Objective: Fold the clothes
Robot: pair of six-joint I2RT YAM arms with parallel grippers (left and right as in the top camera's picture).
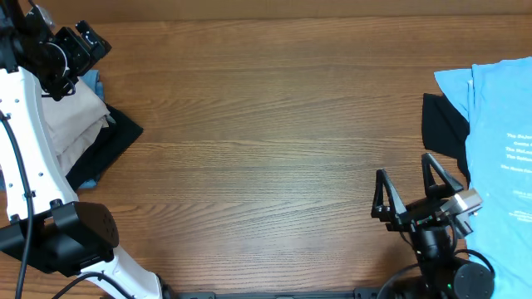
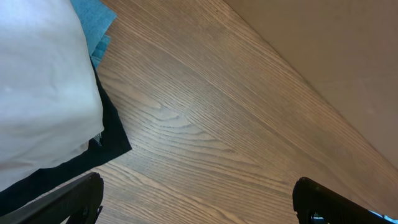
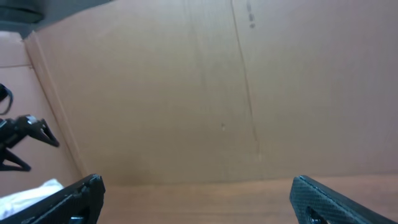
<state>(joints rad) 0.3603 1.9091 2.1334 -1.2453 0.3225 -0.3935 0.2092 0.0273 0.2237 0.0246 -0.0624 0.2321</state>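
A wood-grain table (image 1: 266,124) meets a plain tan cardboard wall (image 3: 217,93) behind.

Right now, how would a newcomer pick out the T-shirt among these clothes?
Go to the wooden table's right edge, past the right gripper. The T-shirt lies spread there, partly out of frame, with a black garment showing at its left. Only it is light blue with white lettering.

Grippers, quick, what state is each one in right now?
Left gripper: open, holding nothing.
Right gripper: open, holding nothing.
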